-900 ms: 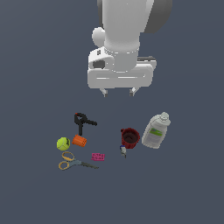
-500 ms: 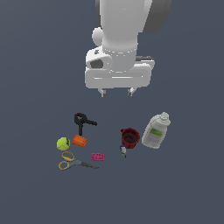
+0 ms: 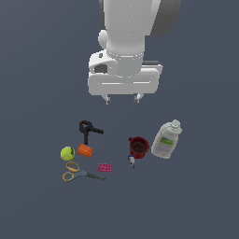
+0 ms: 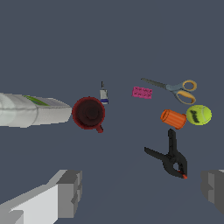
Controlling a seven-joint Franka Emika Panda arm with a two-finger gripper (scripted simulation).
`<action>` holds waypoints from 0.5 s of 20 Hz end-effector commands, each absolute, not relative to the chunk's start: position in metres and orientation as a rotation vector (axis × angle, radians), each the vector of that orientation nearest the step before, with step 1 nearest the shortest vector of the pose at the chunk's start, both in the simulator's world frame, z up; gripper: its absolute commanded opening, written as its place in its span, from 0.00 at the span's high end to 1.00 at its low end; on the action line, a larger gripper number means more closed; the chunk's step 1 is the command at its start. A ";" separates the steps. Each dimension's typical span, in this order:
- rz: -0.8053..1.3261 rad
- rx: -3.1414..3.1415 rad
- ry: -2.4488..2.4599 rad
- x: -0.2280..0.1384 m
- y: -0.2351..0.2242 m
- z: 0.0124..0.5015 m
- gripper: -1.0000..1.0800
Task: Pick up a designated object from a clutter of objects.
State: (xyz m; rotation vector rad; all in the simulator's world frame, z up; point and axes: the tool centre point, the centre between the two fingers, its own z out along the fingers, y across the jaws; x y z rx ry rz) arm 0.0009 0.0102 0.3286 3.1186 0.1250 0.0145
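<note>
Seen from outside: the gripper (image 3: pixel 123 99) hangs above the floor with its two short fingers spread apart, nothing between them, touching nothing.
Clamp, exterior view: the black clamp (image 3: pixel 87 130) lies flat on the floor, lower than the gripper and toward the exterior view's left, its two handles splayed in a V from a rounded jaw end.
Neighbours, exterior view: an orange cylinder (image 3: pixel 85 150) sits just beside one handle tip; a yellow-green ball (image 3: pixel 67 153) is next to that; yellow-handled scissors (image 3: pixel 77 173) and a pink block (image 3: pixel 104 167) lie further down.
Other side, exterior view: a dark red mug (image 3: pixel 138 146) stands upright, near a whitish bottle (image 3: pixel 166 139) with a green label.
Jaws, wrist view: the grey, blocky fingertips (image 4: pixel 69 193) stand wide apart at the frame edges, empty.
Clamp, wrist view: the clamp (image 4: pixel 172 157) is matte black with a tiny red spot at its jaw end, lying closer to one finger than the other, clear of both.
Shapes, wrist view: the cylinder (image 4: pixel 173 118) looks ribbed, the ball (image 4: pixel 199 115) round with a dark mark, the block (image 4: pixel 142 92) flat and studded, the scissors (image 4: pixel 176 89) grey-bladed, the mug (image 4: pixel 89 113) hollow, the bottle (image 4: pixel 31 110) on its side.
Small item: a tiny white and blue thing (image 4: pixel 103 94) beside the mug is too small to identify.
</note>
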 end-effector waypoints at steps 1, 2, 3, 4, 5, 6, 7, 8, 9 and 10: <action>0.013 3.119 0.137 0.001 0.008 0.325 0.04; 0.013 3.120 0.145 0.001 0.006 0.323 0.04; 0.013 3.120 0.154 0.002 0.004 0.320 0.04; 0.012 3.121 0.164 0.002 0.002 0.317 0.04; 0.012 3.121 0.175 0.002 0.000 0.314 0.04; 0.012 3.122 0.188 0.002 -0.002 0.311 0.04; 0.011 3.123 0.201 0.003 -0.005 0.307 0.04; 0.011 3.123 0.216 0.003 -0.008 0.303 0.04; 0.011 3.123 0.232 0.003 -0.011 0.298 0.04; 0.011 3.124 0.248 0.003 -0.014 0.294 0.04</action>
